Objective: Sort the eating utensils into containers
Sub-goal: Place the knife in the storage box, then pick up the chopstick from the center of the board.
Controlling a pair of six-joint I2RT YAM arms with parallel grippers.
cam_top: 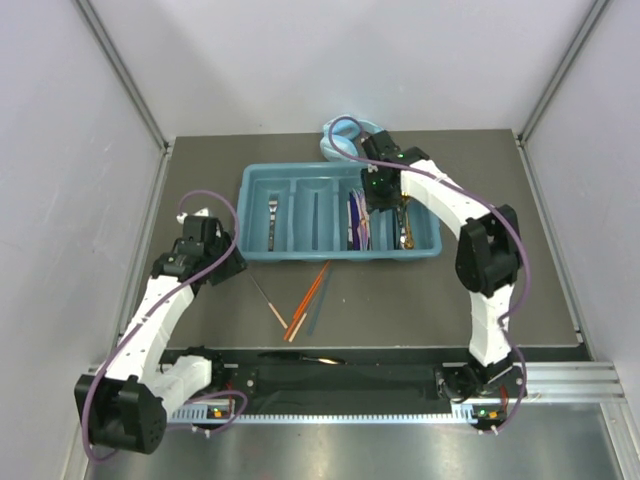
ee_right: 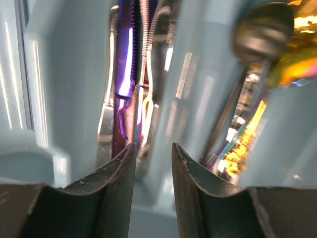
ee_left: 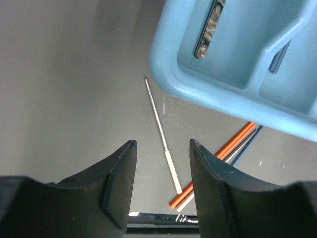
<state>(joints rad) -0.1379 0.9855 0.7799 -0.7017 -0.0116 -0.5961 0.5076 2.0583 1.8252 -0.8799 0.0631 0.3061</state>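
The teal tray [cam_top: 340, 255] sits at the back of the mat, with a silver fork [cam_top: 272, 222] in its left compartment and purple knives [cam_top: 356, 222] and gold spoons [cam_top: 405, 225] further right. My right gripper [cam_top: 378, 205] hangs above the tray, open, with nothing between its fingers. In the right wrist view it [ee_right: 152, 148] hangs over a divider between the purple knives [ee_right: 124, 74] and the gold spoons [ee_right: 277, 64]. My left gripper [ee_left: 162, 148] is open and empty, above a thin pale stick [ee_left: 161, 131] near the orange chopsticks [ee_left: 223, 148].
Light blue headphones [cam_top: 345, 140] lie just behind the tray. The tray's near left corner [ee_left: 208, 94] juts into the left wrist view. A dark slim utensil [cam_top: 300, 357] lies at the mat's near edge. Grey walls close in both sides.
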